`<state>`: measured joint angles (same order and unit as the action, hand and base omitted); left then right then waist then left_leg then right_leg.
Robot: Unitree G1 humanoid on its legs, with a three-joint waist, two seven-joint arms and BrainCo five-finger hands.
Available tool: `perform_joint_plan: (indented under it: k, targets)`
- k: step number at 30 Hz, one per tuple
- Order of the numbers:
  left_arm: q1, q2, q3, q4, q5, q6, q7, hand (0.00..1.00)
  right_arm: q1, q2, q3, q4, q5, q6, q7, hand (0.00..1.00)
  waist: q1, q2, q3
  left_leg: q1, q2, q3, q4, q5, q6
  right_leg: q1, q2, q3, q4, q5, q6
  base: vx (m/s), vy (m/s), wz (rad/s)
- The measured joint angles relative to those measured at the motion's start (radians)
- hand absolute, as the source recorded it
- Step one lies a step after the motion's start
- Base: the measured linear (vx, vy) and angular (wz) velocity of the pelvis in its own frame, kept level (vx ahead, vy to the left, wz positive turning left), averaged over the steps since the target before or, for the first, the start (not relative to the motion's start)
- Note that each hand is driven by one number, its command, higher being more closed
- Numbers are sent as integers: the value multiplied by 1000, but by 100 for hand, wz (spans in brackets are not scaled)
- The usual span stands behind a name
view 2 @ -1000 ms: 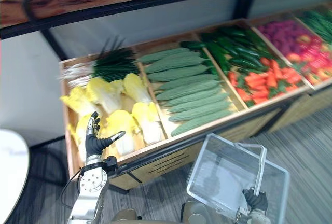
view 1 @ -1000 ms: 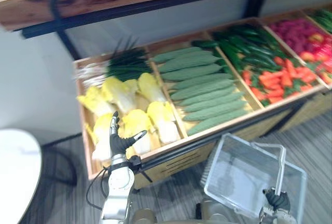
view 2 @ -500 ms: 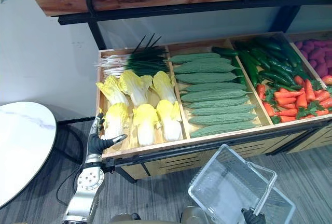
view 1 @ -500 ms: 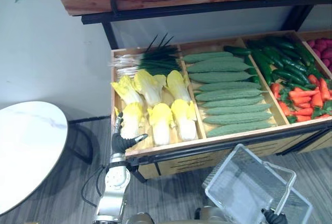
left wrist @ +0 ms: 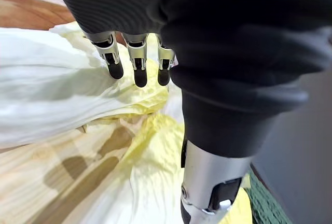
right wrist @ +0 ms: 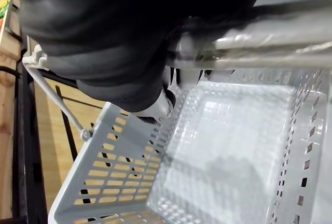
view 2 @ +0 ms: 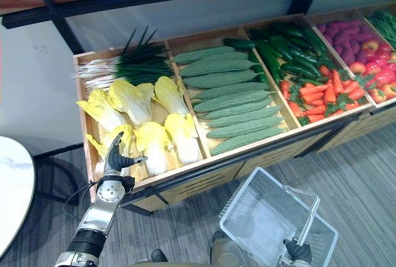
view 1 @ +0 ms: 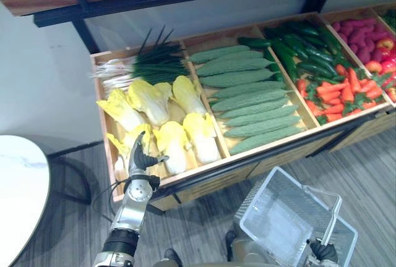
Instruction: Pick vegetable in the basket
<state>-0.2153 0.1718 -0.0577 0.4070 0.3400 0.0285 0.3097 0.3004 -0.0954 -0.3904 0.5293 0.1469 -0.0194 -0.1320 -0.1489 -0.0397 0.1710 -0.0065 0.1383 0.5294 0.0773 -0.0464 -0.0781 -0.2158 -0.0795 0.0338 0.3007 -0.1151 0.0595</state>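
The nearest-left napa cabbage [view 1: 122, 146] lies in the leftmost compartment of the wooden produce bin [view 1: 204, 169], by its near-left corner, yellow leaf end pointing far and left. The left hand [view 1: 140, 156] is raised over it at the bin's near edge. Its fingers [left wrist: 136, 66] are straight and held side by side, and the thumb [view 1: 159, 158] juts out to the right. In the left wrist view the dark fingertips hang just above the pale, crinkled leaves. I cannot tell whether they touch, and nothing is pinched or wrapped.

More cabbages [view 1: 185, 137] lie to the right and farther back in the same compartment, with a bunch of green onions [view 1: 148, 66] at the far end. The next compartment to the right is stacked with ridged green gourds [view 1: 247, 97]. Beyond that are dark cucumbers [view 1: 303, 50] at the far end and carrots [view 1: 337, 91] nearer, then pink-purple produce [view 1: 359, 32] at the far right.

The grey plastic basket [view 1: 272, 214] hangs tilted at the near right, in front of the bin and well apart from the cabbage. The right hand [view 1: 323, 251] has its fingers curled round the basket's handle [view 1: 332, 217]. The right wrist view shows the dark hand closed on the handle bar above the perforated walls.

A white round table [view 1: 15, 186] stands at the far left.
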Motion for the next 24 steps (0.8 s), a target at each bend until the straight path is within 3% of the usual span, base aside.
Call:
perform_joint_plan:
  k: [6,7,12,24]
  targets:
    - [-109,0,-55,19,62,7,-1,0,3,2,8,-73,0,-3,-1,100,-5,-9,57,-18,9,26,26,-7,4,-28,8,28,11,13,-2,-10,-14,-15]
    - [-126,0,-59,26,71,7,-1,100,3,5,9,-84,0,-3,-1,100,-4,-8,64,-24,18,28,43,-17,5,-28,10,29,12,13,-2,-7,-24,-7]
    - [-218,16,-46,147,135,36,6,100,3,7,43,-134,1,-14,0,100,-3,-9,90,-34,37,45,98,-46,5,-37,13,49,28,13,-2,-23,-6,-12]
    - [-290,37,-9,166,113,43,3,100,18,12,75,-234,22,-18,2,100,0,-6,123,-65,61,50,181,-88,12,-50,8,55,45,15,3,-12,1,-1]
